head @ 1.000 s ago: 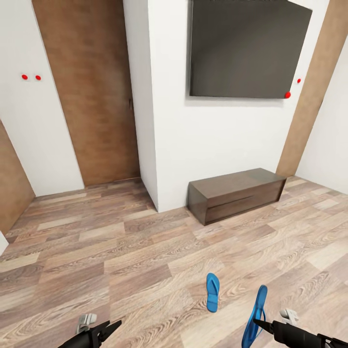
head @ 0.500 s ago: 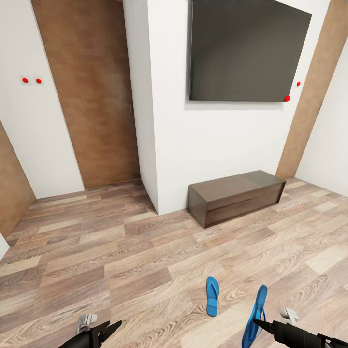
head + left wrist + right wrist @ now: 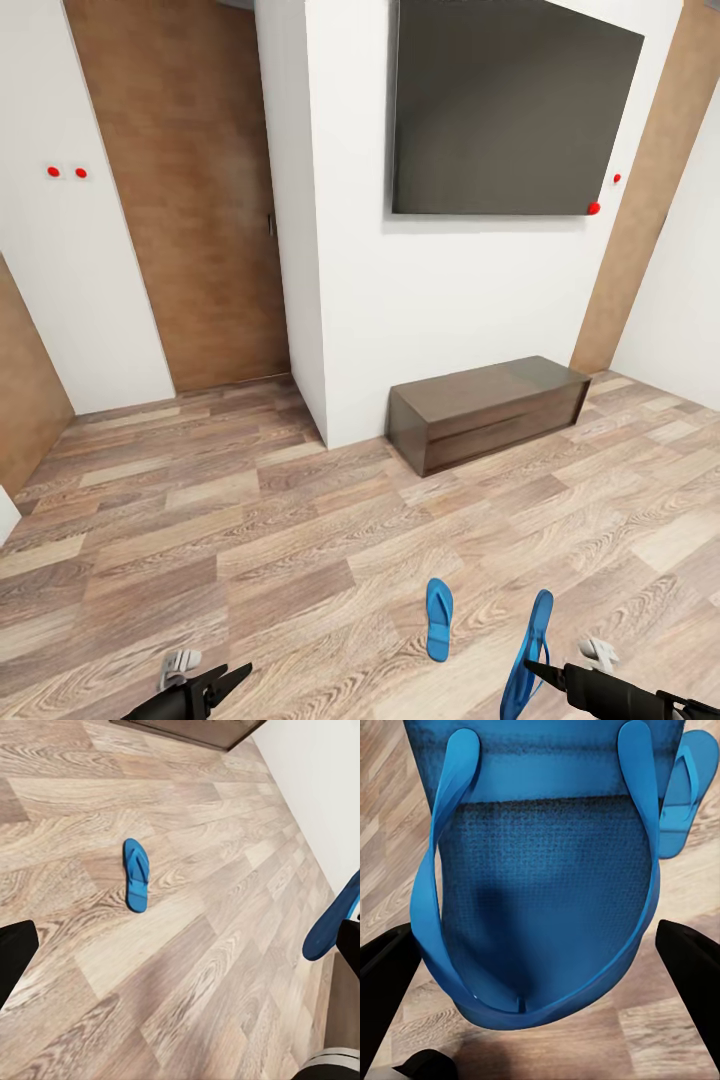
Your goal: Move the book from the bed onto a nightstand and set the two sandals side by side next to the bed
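Right hand (image 3: 532, 668) pinching one sandal (image 3: 527, 655), straps visible from its wrist, other sandal (image 3: 438, 619) on floor (image 3: 250, 520)

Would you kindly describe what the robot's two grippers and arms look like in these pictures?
Both are glossy black. The left gripper and right gripper end in slim, pointed black fingers. A small light-grey fitting sits on each arm behind its gripper. No cables or markings are visible.

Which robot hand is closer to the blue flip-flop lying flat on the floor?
The right. The right end effector, gripping the other sandal, sits just right of the flat sandal. The left end effector is farther, off to its left.
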Controlling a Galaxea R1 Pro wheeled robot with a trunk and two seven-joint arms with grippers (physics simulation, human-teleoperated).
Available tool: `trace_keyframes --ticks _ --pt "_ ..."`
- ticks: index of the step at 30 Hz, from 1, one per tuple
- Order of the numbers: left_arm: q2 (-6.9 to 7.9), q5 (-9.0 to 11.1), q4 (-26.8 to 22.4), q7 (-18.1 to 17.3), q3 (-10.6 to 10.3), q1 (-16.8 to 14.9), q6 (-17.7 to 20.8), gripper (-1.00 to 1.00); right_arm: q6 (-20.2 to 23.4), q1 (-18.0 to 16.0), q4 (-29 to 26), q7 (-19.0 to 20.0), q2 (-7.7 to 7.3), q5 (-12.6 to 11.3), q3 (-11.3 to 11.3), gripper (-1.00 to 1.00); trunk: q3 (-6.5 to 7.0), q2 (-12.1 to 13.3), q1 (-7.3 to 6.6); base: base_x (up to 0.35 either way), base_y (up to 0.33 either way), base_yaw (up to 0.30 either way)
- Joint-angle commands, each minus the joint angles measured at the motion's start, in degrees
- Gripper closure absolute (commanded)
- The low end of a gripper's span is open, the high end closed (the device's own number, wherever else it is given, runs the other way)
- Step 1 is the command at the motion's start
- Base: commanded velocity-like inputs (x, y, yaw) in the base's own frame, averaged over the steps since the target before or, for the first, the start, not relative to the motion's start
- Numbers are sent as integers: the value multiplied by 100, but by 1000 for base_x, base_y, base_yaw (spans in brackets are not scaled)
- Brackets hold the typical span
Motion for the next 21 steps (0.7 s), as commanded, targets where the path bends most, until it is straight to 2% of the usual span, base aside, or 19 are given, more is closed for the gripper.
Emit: trace_keyframes --ticks 1,17,21 --pt "1 32 1 -19 4 -3 60 -100 61 -2 -1 24 2 6 -48 100 -6 -2 -1 0 0 0" --pt "6 39 1 -20 4 -3 60 -100 61 -4 5 24 2 3 -49 100 -6 -2 -1 0 0 0" --pt "2 39 1 -20 4 -3 60 -100 61 -3 2 24 2 -2 -49 100 -6 -2 -1 0 0 148"
